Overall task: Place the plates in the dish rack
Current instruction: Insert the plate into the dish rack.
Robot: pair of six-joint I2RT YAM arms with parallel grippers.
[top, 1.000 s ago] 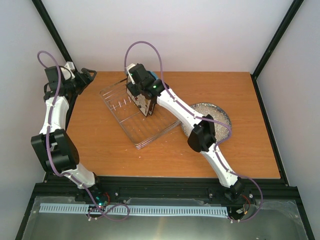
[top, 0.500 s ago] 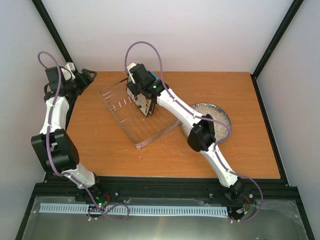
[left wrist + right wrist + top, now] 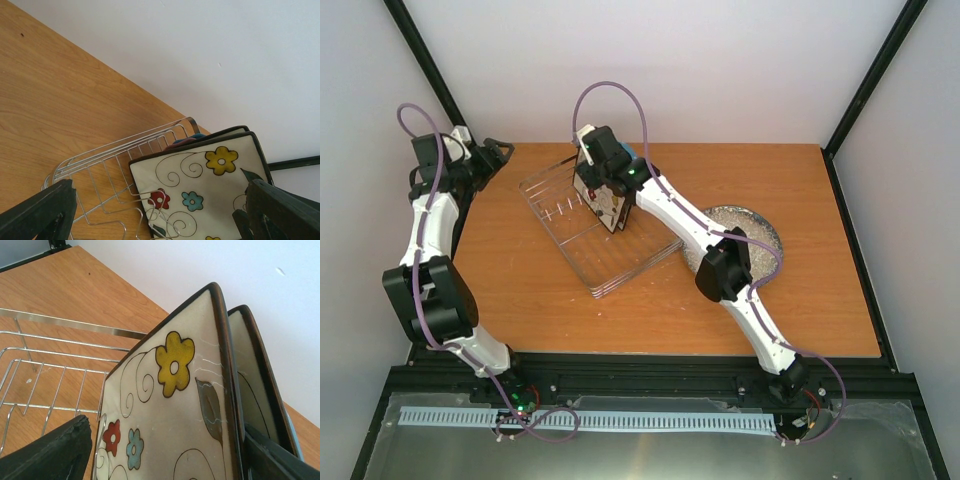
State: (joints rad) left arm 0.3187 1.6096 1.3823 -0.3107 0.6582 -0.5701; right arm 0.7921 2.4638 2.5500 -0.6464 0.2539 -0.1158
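Observation:
The wire dish rack (image 3: pixel 610 255) lies at the table's middle left. Two square cream flower plates stand on edge at its far end, the front plate (image 3: pixel 170 405) just ahead of the second plate (image 3: pixel 252 375). My right gripper (image 3: pixel 605 205) is over them, open, its jaws straddling the front plate's top edge, with the left finger (image 3: pixel 45 455) off the plate's face. A blue plate (image 3: pixel 200 136) peeks out behind the square ones. The round grey speckled plate (image 3: pixel 760 225) lies flat under the right arm. My left gripper (image 3: pixel 500 150) hangs open and empty at the far left corner, facing the rack (image 3: pixel 100 160).
Black frame posts rise at both far corners, and white walls close in the back and sides. The right arm's forearm stretches from the near right across the grey plate to the rack. Bare wood shows to the right of the grey plate and along the near edge.
My right gripper's jaws have spread wider around the front square plate and the wrist has shifted slightly to the right. The left arm has stayed still.

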